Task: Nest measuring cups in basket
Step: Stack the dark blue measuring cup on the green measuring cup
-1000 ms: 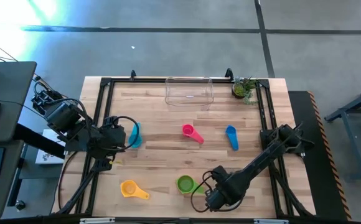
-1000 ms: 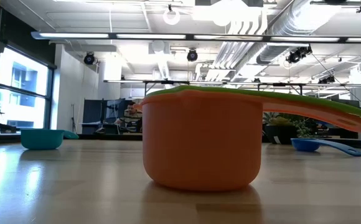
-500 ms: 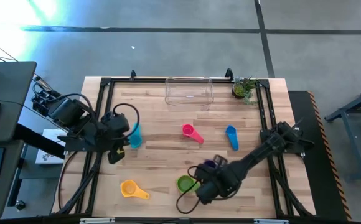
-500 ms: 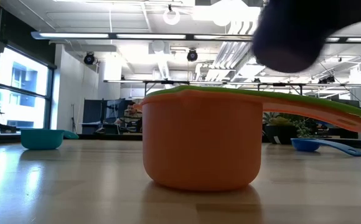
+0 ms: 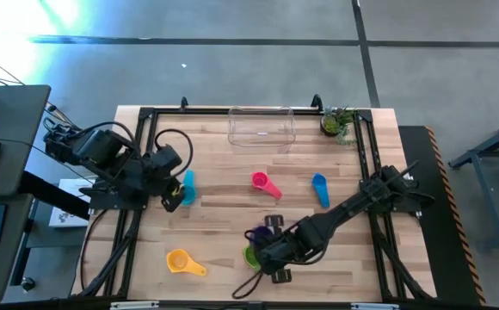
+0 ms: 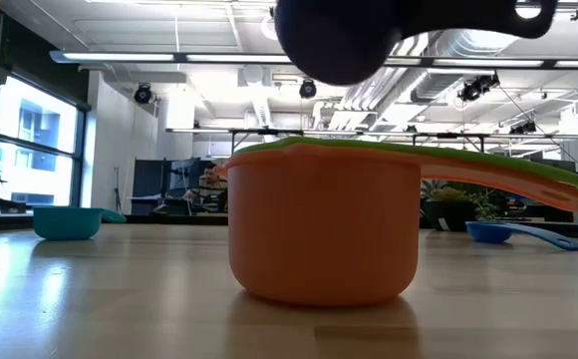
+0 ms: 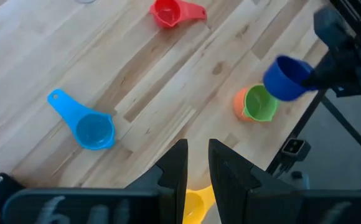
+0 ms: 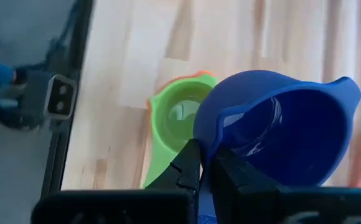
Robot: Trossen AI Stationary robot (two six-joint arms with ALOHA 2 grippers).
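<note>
My right gripper (image 5: pixel 264 246) is shut on a purple measuring cup (image 5: pixel 256 234), which hangs just above a green cup (image 8: pixel 179 118) nested in an orange cup (image 6: pixel 319 229) near the table's front edge. The low view shows the purple cup (image 6: pixel 339 40) dark above those two. My left gripper (image 7: pixel 197 171) hovers at the table's left beside a teal cup (image 5: pixel 187 187), its fingers a narrow gap apart with nothing between them. A yellow cup (image 5: pixel 181 262), a pink cup (image 5: pixel 265 183) and a blue cup (image 5: pixel 320 189) lie on the wood. The clear basket (image 5: pixel 261 127) stands at the far edge. My right gripper pinches the purple cup's wall at the rim (image 8: pixel 208 140), one finger (image 8: pixel 230 177) inside the bowl and the other outside. The fingers slant downward onto it. The cup is lifted clear and tilted, its mouth turned toward my wrist, its handle (image 6: pixel 523 15) sticking out level.
A small potted plant (image 5: pixel 337 122) stands right of the basket at the far right corner. Black frame rails (image 5: pixel 138 164) run along the table's left, right and far sides. Bare wood lies between the basket and the cups.
My right gripper has risen and gone toward the table's left with the purple cup, rolling its wrist; the cup now hangs over the green cup. My left gripper has swung a little toward the far edge and rolled, staying beside the teal cup.
</note>
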